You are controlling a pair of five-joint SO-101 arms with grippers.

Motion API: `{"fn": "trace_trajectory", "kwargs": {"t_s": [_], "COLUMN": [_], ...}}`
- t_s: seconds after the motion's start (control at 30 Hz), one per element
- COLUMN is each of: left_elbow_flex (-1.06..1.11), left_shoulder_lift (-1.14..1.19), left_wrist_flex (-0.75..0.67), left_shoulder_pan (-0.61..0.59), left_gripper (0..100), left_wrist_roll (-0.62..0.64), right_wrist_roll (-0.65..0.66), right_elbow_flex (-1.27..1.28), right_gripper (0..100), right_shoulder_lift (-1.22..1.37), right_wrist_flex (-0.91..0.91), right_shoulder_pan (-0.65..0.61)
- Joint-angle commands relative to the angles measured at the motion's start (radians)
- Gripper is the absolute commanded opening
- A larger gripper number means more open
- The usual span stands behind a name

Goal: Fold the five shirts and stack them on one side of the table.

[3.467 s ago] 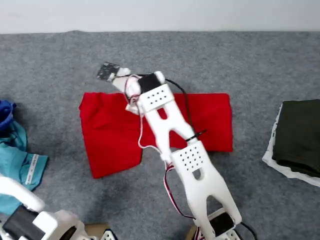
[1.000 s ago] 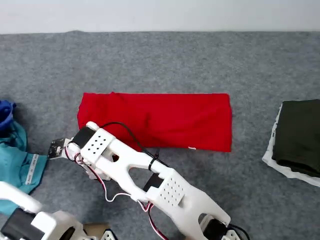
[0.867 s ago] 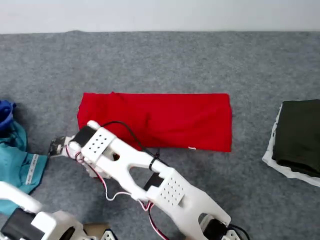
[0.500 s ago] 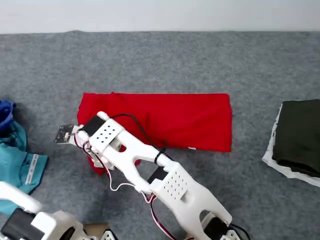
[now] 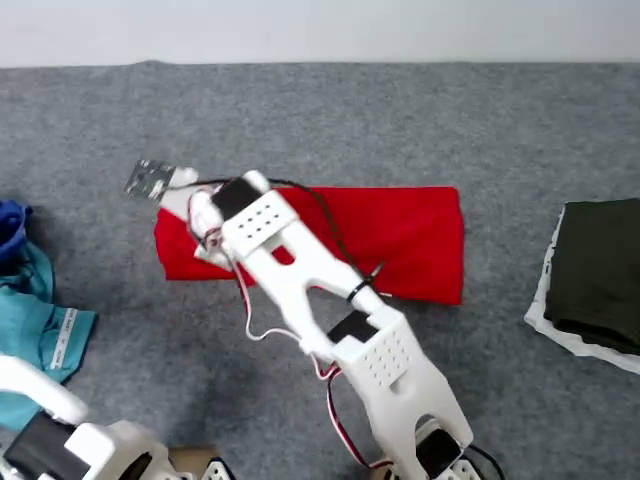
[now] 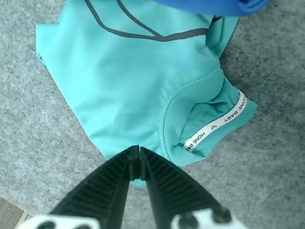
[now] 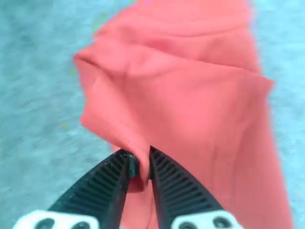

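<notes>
A red shirt lies folded into a long strip across the middle of the grey table. My right gripper is at its left end, shut on a raised fold of the red shirt. In the right wrist view the gripper pinches that fold between its black fingers. My left gripper is shut above the near edge of a crumpled teal shirt, with nothing clearly held. The teal shirt lies at the table's left side.
A blue shirt lies bunched beside the teal one at the far left. A folded dark green shirt rests on a white one at the right edge. The left arm's base sits at the near left corner.
My right gripper has swung from the near left of the red shirt up toward the far side, carrying the shirt's hanging near-left corner onto the strip. The left arm has stayed put.
</notes>
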Motion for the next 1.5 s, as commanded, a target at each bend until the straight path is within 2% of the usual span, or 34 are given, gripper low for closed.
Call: {"fn": "trace_trajectory", "kwargs": {"t_s": [0.0, 0.17, 0.33, 0.57, 0.67, 0.83, 1.07, 1.3, 1.47], "left_elbow_flex": [-0.033, -0.033, -0.031, -0.031, -0.031, -0.031, -0.031, -0.031, -0.031], "left_shoulder_lift": [-0.005, -0.005, -0.005, -0.005, -0.005, -0.005, -0.012, -0.012, -0.012], "left_wrist_flex": [-0.017, -0.017, -0.017, -0.015, -0.014, -0.009, -0.006, 0.028, 0.034], "left_shoulder_pan": [0.006, 0.006, 0.006, 0.006, 0.006, 0.006, 0.006, 0.006, 0.006], "left_gripper": [1, 1, 1, 1, 1, 1, 1, 1, 1], "left_wrist_roll": [-0.006, -0.008, -0.008, -0.008, -0.008, -0.006, -0.006, -0.006, -0.006], "right_wrist_roll": [0.000, -0.003, -0.005, -0.002, -0.003, 0.000, -0.005, -0.005, -0.005], "right_elbow_flex": [-0.006, -0.006, -0.005, -0.005, -0.006, -0.006, -0.005, -0.005, -0.006], "right_gripper": [1.1, 2.8, 15.1, 15.8, 14.3, 0.9, 0.9, 0.9, 0.9], "right_shoulder_lift": [-0.035, -0.002, 0.001, 0.010, 0.001, -0.082, -0.094, 0.068, 0.082], "right_wrist_flex": [-0.058, -0.082, -0.074, -0.082, -0.065, 0.005, 0.182, 0.162, 0.211], "right_shoulder_pan": [0.050, 0.096, 0.130, 0.206, 0.209, 0.136, 0.071, 0.209, 0.200]}}
